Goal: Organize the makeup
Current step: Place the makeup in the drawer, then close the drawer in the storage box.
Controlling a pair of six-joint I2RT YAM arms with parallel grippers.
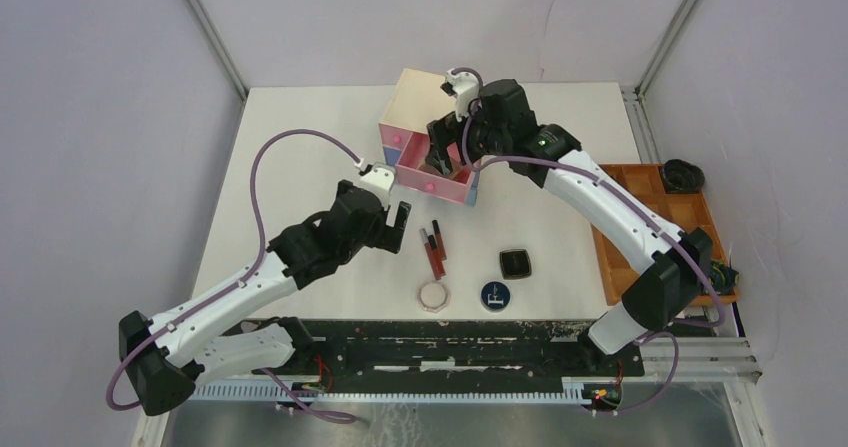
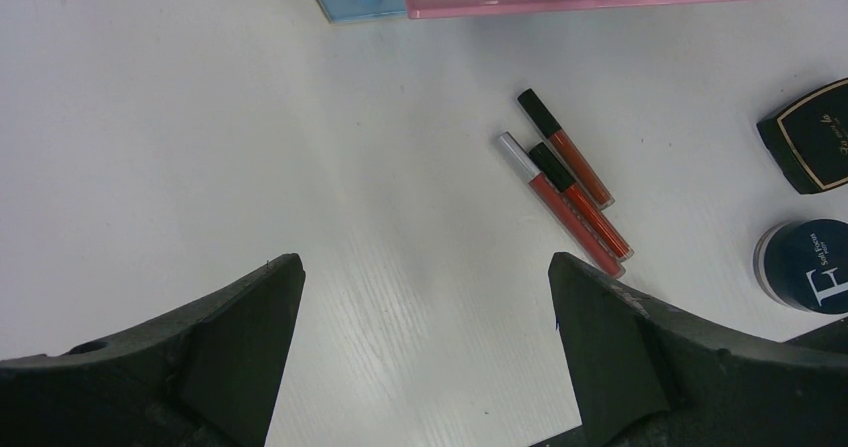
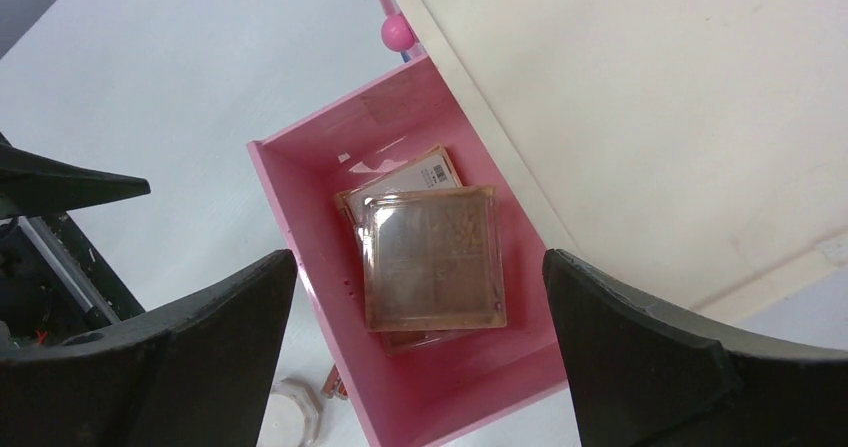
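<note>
Left wrist view: the left gripper [image 2: 425,277] is seen spread wide and empty above bare table [image 2: 200,117], with three slim tubes [image 2: 565,192] lying just ahead to its right, touching side by side. If a grasp is attempted there, two could be caught at once or one nudged away, since they are packed so closely (round bodies, so likely to roll).

Behind the tubes, the pink drawer [image 3: 300,257] is pulled open. The right gripper [image 3: 415,267] hangs over it, jaws wide apart and holding nothing. Two square palettes [image 3: 432,257] are stacked askew inside, and the upper one could be knocked by a descending jaw.

Not yet put away, near the front of the table, are a pale octagonal jar [image 1: 435,295], a round dark-blue compact [image 1: 494,294] and a black square compact [image 1: 515,263], each apart from the others.

The tubes are red with black or silver caps. The upper palette is seen through a clear, brownish lid.
</note>
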